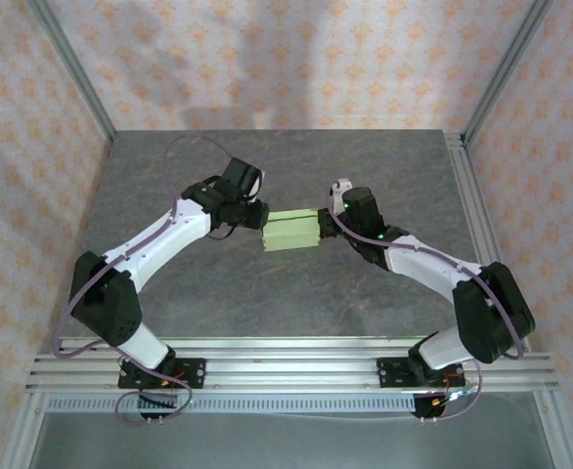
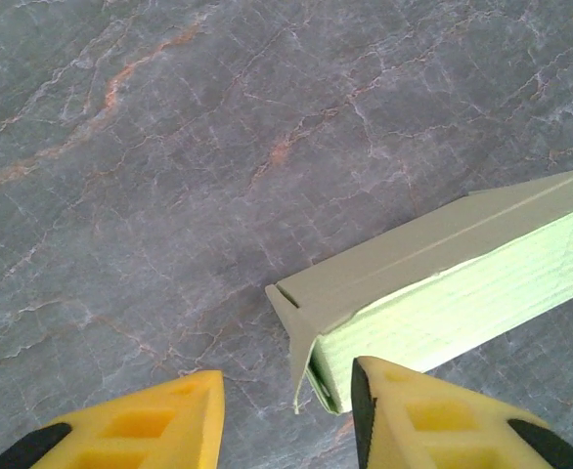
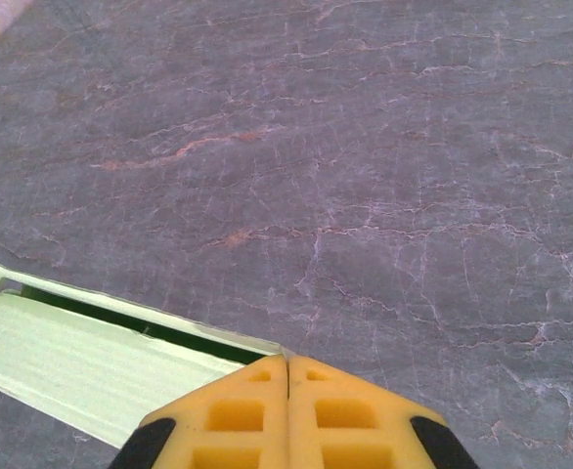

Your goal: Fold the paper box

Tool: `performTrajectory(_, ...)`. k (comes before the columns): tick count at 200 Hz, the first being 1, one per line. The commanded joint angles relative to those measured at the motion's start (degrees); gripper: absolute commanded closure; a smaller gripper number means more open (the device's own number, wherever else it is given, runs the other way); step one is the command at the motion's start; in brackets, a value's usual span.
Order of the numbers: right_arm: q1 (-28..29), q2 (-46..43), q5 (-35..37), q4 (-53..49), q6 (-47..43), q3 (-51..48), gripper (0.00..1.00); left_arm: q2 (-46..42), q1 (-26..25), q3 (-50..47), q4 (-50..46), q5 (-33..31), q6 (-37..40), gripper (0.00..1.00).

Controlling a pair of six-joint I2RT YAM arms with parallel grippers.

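Observation:
The paper box (image 1: 288,233) is a pale green, partly closed rectangular box at the table's middle, held between both arms. My left gripper (image 1: 260,217) is at its left end. In the left wrist view the left gripper (image 2: 286,376) stands open around the box (image 2: 462,283), whose end flap hangs loose; the right finger (image 2: 404,401) is against the box's side. My right gripper (image 1: 328,223) is at the right end. In the right wrist view the right gripper (image 3: 286,360) is shut, pinching the thin upper card edge of the box (image 3: 81,366).
The grey stone-patterned tabletop (image 1: 286,303) lies open all around the box. Aluminium rails (image 1: 286,362) run along the near edge and one rail (image 1: 467,195) along the right side. Patterned walls close the back and sides.

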Motion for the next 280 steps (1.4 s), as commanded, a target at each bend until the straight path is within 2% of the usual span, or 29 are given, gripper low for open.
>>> performTrajectory(1, 0.3, 0.4, 0.1, -0.3, -0.1, 1.8, 1.00, 1.7, -0.1, 1.9, -1.3, 1.6, -0.7, 0.63)
performTrajectory(50, 0.3, 0.7, -0.1, -0.6, 0.2, 2.4, 1.00, 3.9, -0.2, 2.3, 0.1, 3.4, -2.3, 0.77)
performTrajectory(89, 0.3, 1.3, 0.0, -1.0, 0.2, 3.2, 1.00, 5.4, -0.2, 2.6, 0.8, 4.9, -4.0, 0.92)
performTrajectory(109, 0.4, 1.7, -0.3, -1.3, 0.2, 3.8, 1.00, 5.5, -0.2, 2.7, 1.1, 5.3, -5.1, 0.95)
performTrajectory(151, 0.5, 2.4, 0.4, -2.4, 1.0, 5.0, 1.00, 6.4, -0.2, 2.8, 1.8, 6.7, -6.3, 0.98)
performTrajectory(215, 0.9, 3.8, 2.5, -6.4, 7.0, 7.6, 1.00, 8.7, -0.2, 4.2, 1.5, 6.9, -7.4, 1.00)
performTrajectory(280, 1.1, 5.1, 3.2, -2.4, 10.0, 4.7, 1.00, 9.8, -0.1, 4.5, 2.7, 7.8, -8.1, 1.00)
